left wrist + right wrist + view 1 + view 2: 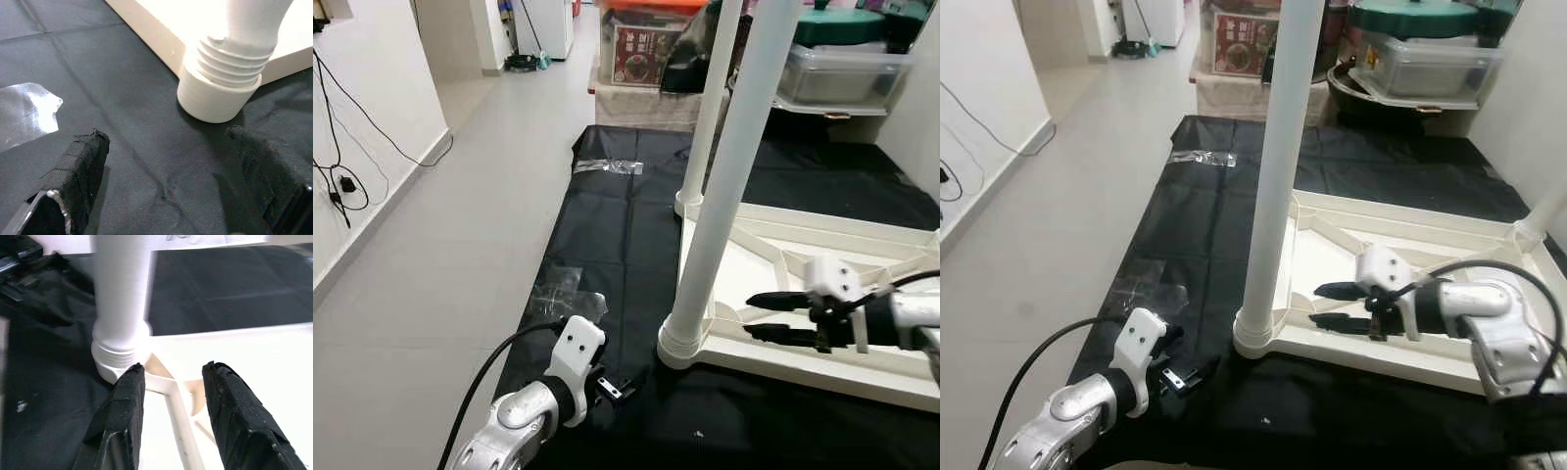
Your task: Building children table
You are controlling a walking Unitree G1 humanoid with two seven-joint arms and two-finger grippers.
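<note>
Lying upside down on a black fabric sheet [626,235], the white plastic children's table frame [822,367] has its near white tubular leg [724,186] standing in the corner socket, threads showing at the base. Right gripper [1330,305] hovers over the frame just beside that leg, fingers parted, holding nothing. Left gripper [615,388] rests low on the sheet near the socket, fingers apart and empty. Judged step: seating the leg; next move calls for grasping and turning it tight.

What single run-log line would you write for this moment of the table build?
stage: near table leg stands in tabletop corner socket | left gripper: open, over black sheet | right gripper: open, over tabletop underside
</note>
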